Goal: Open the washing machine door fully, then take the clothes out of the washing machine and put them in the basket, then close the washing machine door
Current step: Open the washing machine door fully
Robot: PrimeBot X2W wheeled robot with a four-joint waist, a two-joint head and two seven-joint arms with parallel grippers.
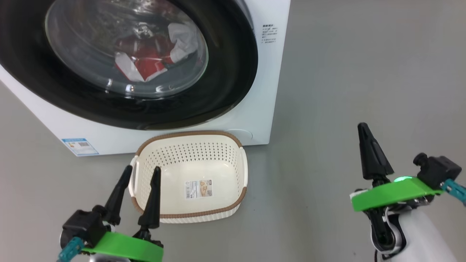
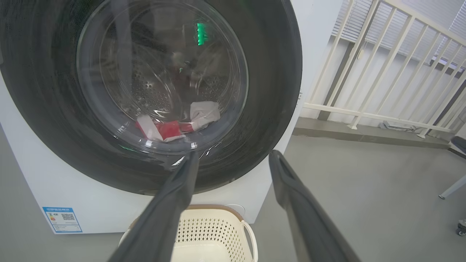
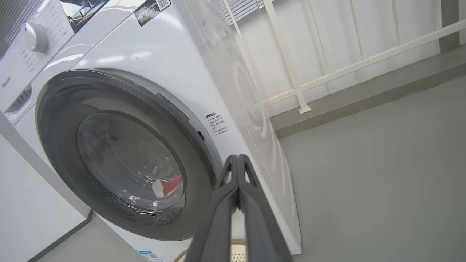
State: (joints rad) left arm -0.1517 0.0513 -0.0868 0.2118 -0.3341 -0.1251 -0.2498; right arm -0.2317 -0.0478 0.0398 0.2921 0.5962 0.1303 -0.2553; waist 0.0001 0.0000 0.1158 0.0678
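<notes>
At lower left, the left gripper (image 1: 143, 168) is found spread wide, nothing held, beside the basket's left handle. A blue label (image 1: 80, 146) with a QR code is noted on the washing machine (image 1: 265, 91), text illegible. The washing machine door (image 1: 225, 72) is shut, its top cut off. The clothes (image 1: 149, 62), red and white, are seen inside through glare-streaked glass. The basket (image 1: 189, 133) stands against the machine, its paper label (image 1: 198, 189) unreadable. At right, the right gripper (image 1: 363, 128) is pressed closed, empty.
</notes>
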